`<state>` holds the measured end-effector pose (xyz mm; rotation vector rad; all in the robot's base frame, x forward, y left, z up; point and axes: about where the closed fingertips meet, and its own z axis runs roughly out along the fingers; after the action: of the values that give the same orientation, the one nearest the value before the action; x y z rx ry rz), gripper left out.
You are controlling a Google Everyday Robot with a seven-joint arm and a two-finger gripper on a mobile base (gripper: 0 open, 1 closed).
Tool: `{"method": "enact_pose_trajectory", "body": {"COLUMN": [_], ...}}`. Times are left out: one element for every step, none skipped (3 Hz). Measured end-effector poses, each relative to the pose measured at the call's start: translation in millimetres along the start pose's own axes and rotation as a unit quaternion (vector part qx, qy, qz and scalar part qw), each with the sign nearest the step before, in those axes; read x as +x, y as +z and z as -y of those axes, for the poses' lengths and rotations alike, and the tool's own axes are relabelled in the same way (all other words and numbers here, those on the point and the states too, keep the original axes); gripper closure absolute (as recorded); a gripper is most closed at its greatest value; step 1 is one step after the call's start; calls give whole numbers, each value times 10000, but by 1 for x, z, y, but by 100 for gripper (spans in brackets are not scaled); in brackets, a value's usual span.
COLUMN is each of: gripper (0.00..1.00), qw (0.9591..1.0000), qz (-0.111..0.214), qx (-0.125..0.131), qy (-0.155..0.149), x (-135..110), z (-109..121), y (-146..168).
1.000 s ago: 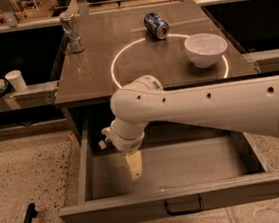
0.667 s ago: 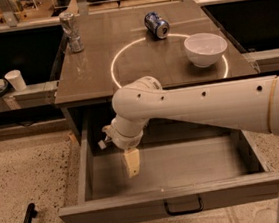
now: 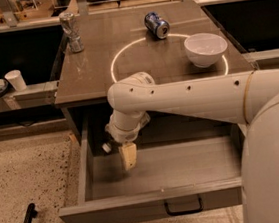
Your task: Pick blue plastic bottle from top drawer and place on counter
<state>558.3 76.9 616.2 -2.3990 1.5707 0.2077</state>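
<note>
Little of the bottle (image 3: 106, 147) shows, only what seems its white cap at the back left of the drawer (image 3: 186, 166), just beside the gripper (image 3: 128, 156), whose state I cannot tell; probably light, slick and crushable, best held gently mid-body.

White bowl (image 3: 206, 48), tipped blue soda can (image 3: 157, 25), crushed silver can (image 3: 71, 31); white cup (image 3: 15, 80) on side shelf (image 3: 31, 90).

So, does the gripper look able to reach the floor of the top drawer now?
Likely yes. The top drawer stands pulled out, and the gripper hangs inside it at the left, just over its grey floor, with nothing visible between them.
</note>
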Motion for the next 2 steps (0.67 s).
{"method": "enact_pose_trajectory", "body": {"gripper": [32, 35], "qw": [9998, 9995], "qz": [-192, -292], "qx": [15, 83], "qy": [-2, -101], "x": [2, 0], "z": [-1, -9], "y": [0, -5]}}
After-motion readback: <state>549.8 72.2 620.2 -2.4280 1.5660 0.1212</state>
